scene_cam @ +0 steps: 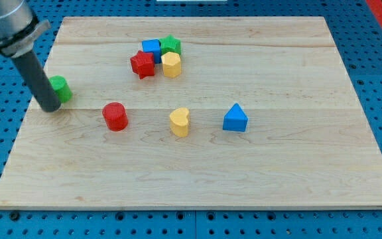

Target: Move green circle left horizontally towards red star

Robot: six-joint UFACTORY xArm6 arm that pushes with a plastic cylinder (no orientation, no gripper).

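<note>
The green circle (61, 88) sits near the board's left edge, partly hidden by my rod. My tip (50, 108) rests on the board just left of and below the green circle, touching or nearly touching it. The red star (142, 64) lies at the view's upper middle, well to the right of the green circle, in a cluster with a blue block (151, 48), a green star (171, 45) and a yellow block (172, 65).
A red cylinder (115, 116) stands right of my tip. A yellow heart (180, 122) and a blue triangle (235, 119) lie in the middle. The wooden board (197, 179) ends close to the tip's left, with blue pegboard beyond.
</note>
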